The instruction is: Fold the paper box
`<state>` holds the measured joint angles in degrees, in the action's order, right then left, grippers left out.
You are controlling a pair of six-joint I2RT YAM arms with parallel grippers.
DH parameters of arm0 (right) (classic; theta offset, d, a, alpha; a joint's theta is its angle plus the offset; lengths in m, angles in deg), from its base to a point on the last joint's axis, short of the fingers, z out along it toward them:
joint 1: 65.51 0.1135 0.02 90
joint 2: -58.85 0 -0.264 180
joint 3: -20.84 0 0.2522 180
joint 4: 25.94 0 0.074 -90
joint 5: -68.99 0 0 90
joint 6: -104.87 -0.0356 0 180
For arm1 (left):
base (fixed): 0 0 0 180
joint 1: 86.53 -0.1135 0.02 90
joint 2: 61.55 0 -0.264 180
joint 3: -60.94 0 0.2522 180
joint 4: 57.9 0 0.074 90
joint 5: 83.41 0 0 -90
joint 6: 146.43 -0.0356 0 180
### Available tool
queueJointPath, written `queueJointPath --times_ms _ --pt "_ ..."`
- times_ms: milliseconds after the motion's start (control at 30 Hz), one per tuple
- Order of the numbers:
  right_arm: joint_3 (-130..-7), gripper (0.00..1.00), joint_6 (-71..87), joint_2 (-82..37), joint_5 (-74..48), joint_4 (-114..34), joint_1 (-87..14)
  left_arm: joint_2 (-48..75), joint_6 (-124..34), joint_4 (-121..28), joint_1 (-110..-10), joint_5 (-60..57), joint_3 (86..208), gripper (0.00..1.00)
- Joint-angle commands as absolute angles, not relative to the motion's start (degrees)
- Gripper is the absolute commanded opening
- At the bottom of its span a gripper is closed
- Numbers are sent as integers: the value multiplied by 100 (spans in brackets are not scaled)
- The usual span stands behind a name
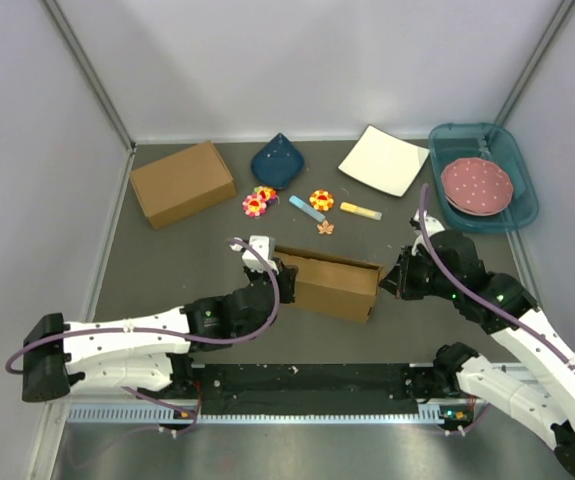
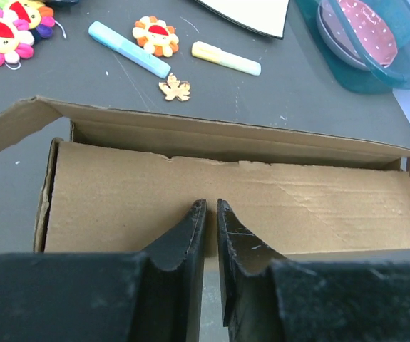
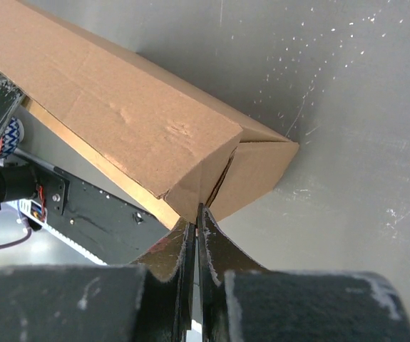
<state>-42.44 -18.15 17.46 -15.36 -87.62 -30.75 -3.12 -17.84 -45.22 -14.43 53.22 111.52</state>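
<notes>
The paper box [image 1: 332, 283] is a shallow brown cardboard mailer between my grippers, its long lid flap [image 2: 190, 117] raised along the far side. My left gripper [image 1: 280, 268] is at the box's left end. In the left wrist view its tips [image 2: 212, 204] hover over the inner panel [image 2: 119, 199] with a thin gap and nothing between them. At the box's right end my right gripper [image 1: 394, 277] is shut, and its tips [image 3: 198, 208] touch the folded end corner [image 3: 219, 167] of the box [image 3: 119, 107].
A deeper brown box [image 1: 182, 183] stands back left. Behind the mailer lie three flower toys [image 1: 259, 202], a blue marker [image 1: 306, 208], a yellow marker [image 1: 360, 210], a leaf [image 1: 325, 228], a blue dish [image 1: 277, 160] and a white plate [image 1: 384, 160]. A teal bin [image 1: 512, 150] holds a pink plate [image 1: 477, 185].
</notes>
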Motion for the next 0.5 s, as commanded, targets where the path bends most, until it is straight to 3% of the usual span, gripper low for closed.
queueJointPath --times_ms 0,367,467 --pt "-4188 0 -1686 1710 -1820 -9252 -3036 -521 -2039 -3772 -1402 5071 11161 20" --pt "-4240 0 -1633 1684 -1917 -9340 -3045 -1409 -2478 -3509 -1402 4641 11469 28" --pt "-4258 0 -1625 1658 -1925 -9357 -3036 -1593 -2610 -3272 -1393 4658 11645 35"
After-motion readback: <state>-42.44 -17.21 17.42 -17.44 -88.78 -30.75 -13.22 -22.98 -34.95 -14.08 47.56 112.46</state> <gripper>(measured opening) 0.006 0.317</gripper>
